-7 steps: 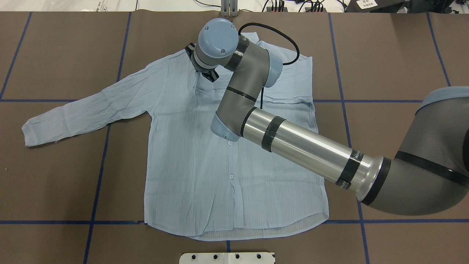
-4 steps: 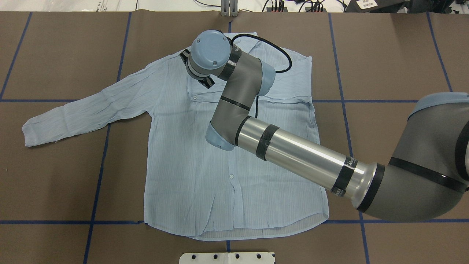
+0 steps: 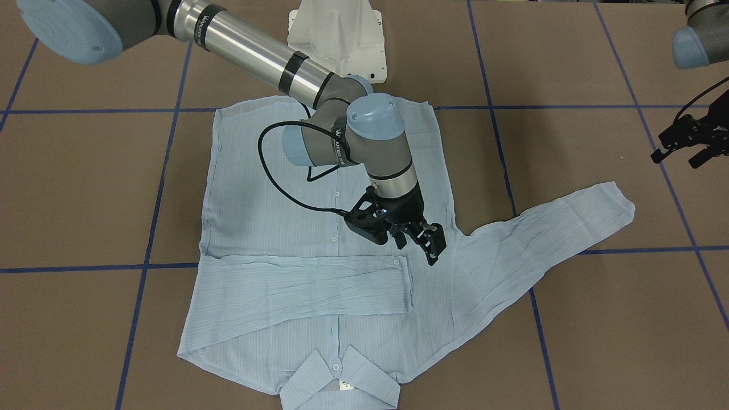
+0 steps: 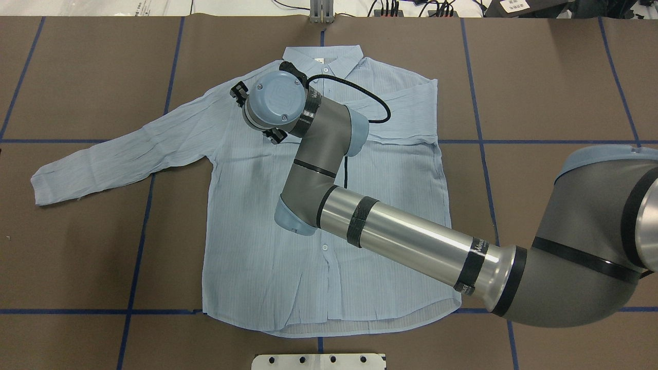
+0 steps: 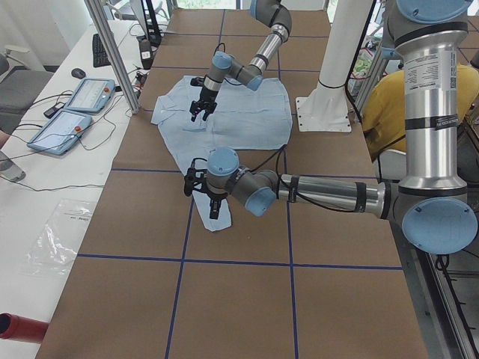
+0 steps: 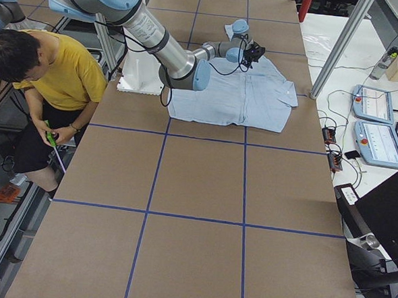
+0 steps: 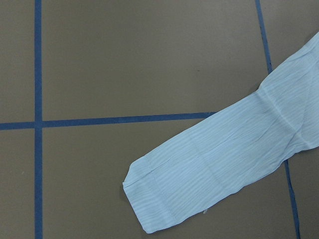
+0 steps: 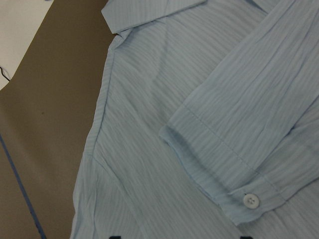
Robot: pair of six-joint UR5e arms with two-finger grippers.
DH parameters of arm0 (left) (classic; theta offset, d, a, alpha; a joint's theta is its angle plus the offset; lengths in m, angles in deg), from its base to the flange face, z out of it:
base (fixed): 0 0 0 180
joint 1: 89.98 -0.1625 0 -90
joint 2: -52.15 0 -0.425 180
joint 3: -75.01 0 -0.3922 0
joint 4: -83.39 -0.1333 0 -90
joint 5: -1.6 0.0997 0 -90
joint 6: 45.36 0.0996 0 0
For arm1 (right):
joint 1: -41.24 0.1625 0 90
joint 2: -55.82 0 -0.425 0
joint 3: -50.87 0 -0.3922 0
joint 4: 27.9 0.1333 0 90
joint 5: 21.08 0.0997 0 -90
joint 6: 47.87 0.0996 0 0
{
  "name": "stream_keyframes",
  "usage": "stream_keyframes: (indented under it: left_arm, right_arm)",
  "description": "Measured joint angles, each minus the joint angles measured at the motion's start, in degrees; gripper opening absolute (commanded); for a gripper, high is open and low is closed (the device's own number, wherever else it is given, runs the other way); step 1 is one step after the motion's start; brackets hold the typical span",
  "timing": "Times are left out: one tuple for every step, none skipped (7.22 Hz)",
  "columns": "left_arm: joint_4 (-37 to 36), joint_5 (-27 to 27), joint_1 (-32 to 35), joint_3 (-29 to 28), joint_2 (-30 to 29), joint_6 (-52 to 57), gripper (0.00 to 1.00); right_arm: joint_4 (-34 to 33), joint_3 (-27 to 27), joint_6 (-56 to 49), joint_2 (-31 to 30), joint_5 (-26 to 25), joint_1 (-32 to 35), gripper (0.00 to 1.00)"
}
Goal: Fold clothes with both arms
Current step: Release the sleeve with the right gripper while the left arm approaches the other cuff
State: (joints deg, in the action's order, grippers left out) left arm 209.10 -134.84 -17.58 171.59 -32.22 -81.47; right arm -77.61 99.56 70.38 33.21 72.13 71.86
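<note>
Leftward across the shirt (image 4: 267,246) the right gripper (image 3: 417,244) has swung, jaws apart and empty; grip the outstretched sleeve (image 3: 547,228) at its cuff and lay it flat.

The overhead camera is looking down on the shirt (image 4: 257,257) from its hem side; the front-facing one is facing it from the collar side. Side cameras are viewing it from afar along the worktop (image 5: 239,307). Wrist cameras are looking closely at its sleeves (image 7: 224,169).
</note>
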Motion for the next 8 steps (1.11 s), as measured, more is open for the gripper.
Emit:
stream_keyframes:
  left_arm:
    - [3.16, 0.40, -0.90, -3.63, -1.40, -1.47, 0.99]
    - [5.01, 0.99, -1.53, -5.98, -2.45, -2.65, 0.96]
    - [5.85, 2.07, -2.37, -7.74, -3.22, -3.32, 0.90]
    - [6.09, 2.86, -3.46, -9.40, -4.01, -4.02, 0.88]
    - [6.15, 3.00, -4.28, -11.19, -4.91, -5.61, 0.88]
    - [6.23, 2.98, -4.64, -12.95, -5.93, -7.25, 0.86]
    - [6.34, 3.06, -5.02, -14.42, -6.84, -7.94, 0.83]
    - [6.94, 3.19, -5.52, -15.90, -7.69, -8.21, 0.83]
  right_arm:
    - [0.02, 0.41, 0.27, 0.02, 0.01, -0.17, 0.99]
    - [-0.06, 1.41, 0.52, -0.37, 0.20, 0.01, 0.99]
    - [-0.20, 3.20, 0.71, -1.50, 0.57, 0.52, 0.99]
    - [-0.25, 5.37, 0.79, -3.06, 0.99, 1.09, 0.99]
    - [-0.28, 7.07, 0.83, -4.35, 1.32, 1.38, 0.99]
    - [-0.29, 7.99, 0.84, -5.13, 1.46, 1.48, 0.99]
    - [-0.31, 8.35, 0.86, -5.51, 1.51, 1.49, 0.99]
    - [-0.33, 8.47, 0.86, -5.81, 1.53, 1.45, 0.99]
